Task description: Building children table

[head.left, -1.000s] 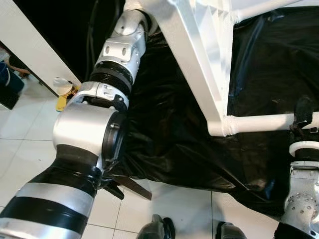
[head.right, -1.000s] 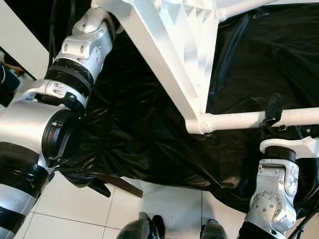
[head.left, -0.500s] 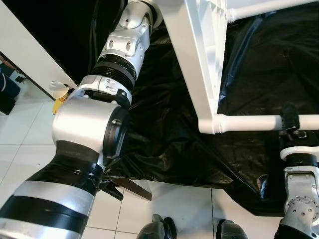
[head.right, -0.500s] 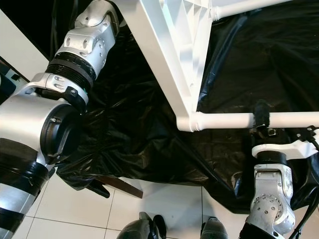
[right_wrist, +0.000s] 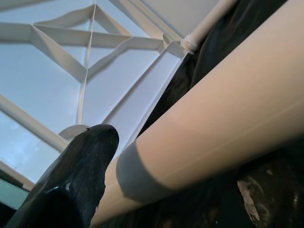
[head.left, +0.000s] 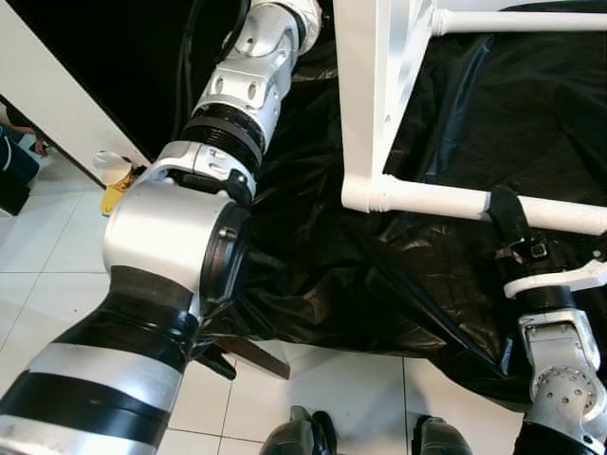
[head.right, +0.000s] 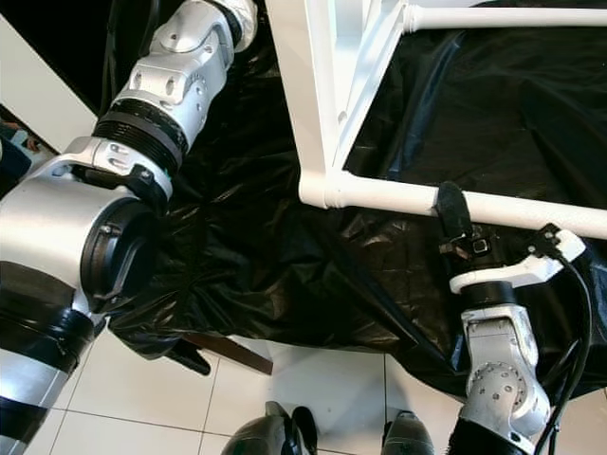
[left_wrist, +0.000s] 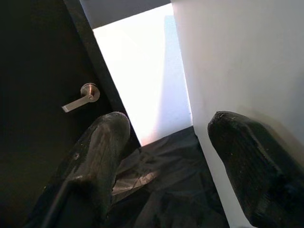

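- White plastic children's table [head.left: 365,95] lies tipped over on crinkled, glossy black plastic sheet [head.left: 313,275] spread over a work table on white tiled floor [head.left: 38,284].
- Tabletop edge is a flat, smooth slab; underside w/ moulded triangular ribs [right_wrist: 85,42], seen in right wrist view.
- Table leg [head.right: 531,213] is a round, smooth white tube, screwed into a ringed collar at the tabletop corner, running out toward robot's right. A 2nd tube leg [head.left: 512,21] higher up, roughly parallel.
- Right gripper [head.right: 453,216]: black fingers [right_wrist: 76,175] clamped on the lower leg, one each side, gripping it a bit out from the collar.
- Left gripper [left_wrist: 166,161]: fingers spread wide, one rounded matte pad [left_wrist: 251,166] against the flat white tabletop face, other pad free.
- Left arm [head.left: 171,237], silver w/ black ribbed joints, reaches up beside the tabletop.
- Dark door w/ metal lever handle [left_wrist: 80,99] beyond left gripper.
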Robot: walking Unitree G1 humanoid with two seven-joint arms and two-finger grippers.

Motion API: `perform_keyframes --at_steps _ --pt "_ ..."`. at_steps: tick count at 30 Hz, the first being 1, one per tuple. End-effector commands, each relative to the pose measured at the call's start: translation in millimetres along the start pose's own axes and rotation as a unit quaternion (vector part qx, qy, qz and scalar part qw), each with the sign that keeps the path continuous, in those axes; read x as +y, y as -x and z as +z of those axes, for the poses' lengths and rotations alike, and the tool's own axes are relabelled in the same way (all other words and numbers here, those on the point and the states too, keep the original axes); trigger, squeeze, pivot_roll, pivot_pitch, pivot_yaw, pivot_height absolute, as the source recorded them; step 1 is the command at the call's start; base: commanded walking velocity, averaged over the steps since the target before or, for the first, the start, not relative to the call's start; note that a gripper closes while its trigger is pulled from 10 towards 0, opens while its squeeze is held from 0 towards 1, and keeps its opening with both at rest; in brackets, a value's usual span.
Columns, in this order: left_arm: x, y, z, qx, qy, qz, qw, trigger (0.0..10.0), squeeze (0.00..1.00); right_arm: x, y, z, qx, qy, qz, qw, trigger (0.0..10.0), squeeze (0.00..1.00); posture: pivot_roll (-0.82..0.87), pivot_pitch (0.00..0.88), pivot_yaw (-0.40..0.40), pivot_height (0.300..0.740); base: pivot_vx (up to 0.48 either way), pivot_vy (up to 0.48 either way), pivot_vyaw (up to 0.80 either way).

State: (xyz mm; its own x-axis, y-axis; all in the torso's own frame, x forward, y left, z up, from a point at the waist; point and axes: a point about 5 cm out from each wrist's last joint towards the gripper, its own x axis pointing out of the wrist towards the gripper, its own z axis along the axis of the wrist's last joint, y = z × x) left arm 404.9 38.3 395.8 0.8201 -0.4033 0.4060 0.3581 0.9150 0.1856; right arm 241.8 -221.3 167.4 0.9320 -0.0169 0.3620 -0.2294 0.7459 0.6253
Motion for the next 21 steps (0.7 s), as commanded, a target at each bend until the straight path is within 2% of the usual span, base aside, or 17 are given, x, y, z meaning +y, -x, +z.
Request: perform_keyframes --at_steps 1,3,5,7,8,9,10,12,14,15,16,17,19,21 --pt "-7.4 -1.6 4 -0.006 -0.011 -0.033 0.999 10.0 0.00 -7.3 197.9 -82 0.203 -0.125 -0.264 0.934 10.0 0.00 -0.14 0.180 0.195 0.740 0.000 0.000 0.00" --pt "-7.7 -1.6 4 -0.006 -0.012 -0.034 0.999 10.0 0.00 -5.6 201.4 -86 0.220 -0.133 -0.252 0.933 10.0 0.00 -0.14 0.180 0.196 0.740 0.000 0.000 0.00" --pt "-8.5 -2.0 5 -0.008 -0.015 -0.037 0.999 10.0 0.00 -1.4 228.0 -96 0.288 -0.112 -0.220 0.925 10.0 0.00 -0.14 0.183 0.203 0.740 0.000 0.000 0.00" --pt "-8.5 -2.0 5 -0.008 -0.015 -0.037 0.999 10.0 0.00 -1.4 228.0 -96 0.288 -0.112 -0.220 0.925 10.0 0.00 -0.14 0.183 0.203 0.740 0.000 0.000 0.00" --pt "-9.5 -2.2 6 -0.009 -0.017 -0.040 0.999 10.0 0.00 -0.1 241.5 -99 0.310 -0.099 -0.214 0.921 10.0 0.00 -0.14 0.183 0.204 0.740 0.000 0.000 0.00" --pt "-9.5 -2.2 6 -0.009 -0.017 -0.040 0.999 10.0 0.00 -0.1 241.5 -99 0.310 -0.099 -0.214 0.921 10.0 0.00 -0.14 0.183 0.204 0.740 0.000 0.000 0.00" --pt "-10.6 -2.4 6 -0.010 -0.018 -0.042 0.999 10.0 0.00 0.3 251.3 -100 0.319 -0.080 -0.215 0.920 10.0 0.00 -0.14 0.186 0.210 0.740 0.000 0.000 0.00" --pt "-10.6 -2.4 6 -0.010 -0.018 -0.042 0.999 10.0 0.00 0.3 251.3 -100 0.319 -0.080 -0.215 0.920 10.0 0.00 -0.14 0.186 0.210 0.740 0.000 0.000 0.00" --pt "-12.7 -2.5 5 -0.009 -0.020 -0.046 0.999 10.0 0.00 2.9 255.4 -100 0.314 -0.040 -0.202 0.927 10.0 0.00 -0.14 0.191 0.217 0.740 0.000 0.000 0.00" --pt "-12.7 -2.5 5 -0.009 -0.020 -0.046 0.999 10.0 0.00 2.9 255.4 -100 0.314 -0.040 -0.202 0.927 10.0 0.00 -0.14 0.191 0.217 0.740 0.000 0.000 0.00" --pt "-13.8 -2.5 4 -0.008 -0.020 -0.048 0.999 10.0 0.00 5.5 253.0 -100 0.321 -0.021 -0.179 0.930 10.0 0.00 -0.14 0.192 0.218 0.740 0.000 0.000 0.00" --pt "-13.8 -2.5 4 -0.008 -0.020 -0.048 0.999 10.0 0.00 5.5 253.0 -100 0.321 -0.021 -0.179 0.930 10.0 0.00 -0.14 0.192 0.218 0.740 0.000 0.000 0.00" --pt "-15.5 -2.5 3 -0.006 -0.021 -0.052 0.998 10.0 0.00 13.2 248.9 -97 0.352 0.000 -0.112 0.929 10.0 0.00 -0.14 0.193 0.228 0.740 0.000 0.000 0.00" --pt "-15.5 -2.5 3 -0.006 -0.021 -0.052 0.998 10.0 0.00 13.2 248.9 -97 0.352 0.000 -0.112 0.929 10.0 0.00 -0.14 0.193 0.228 0.740 0.000 0.000 0.00"
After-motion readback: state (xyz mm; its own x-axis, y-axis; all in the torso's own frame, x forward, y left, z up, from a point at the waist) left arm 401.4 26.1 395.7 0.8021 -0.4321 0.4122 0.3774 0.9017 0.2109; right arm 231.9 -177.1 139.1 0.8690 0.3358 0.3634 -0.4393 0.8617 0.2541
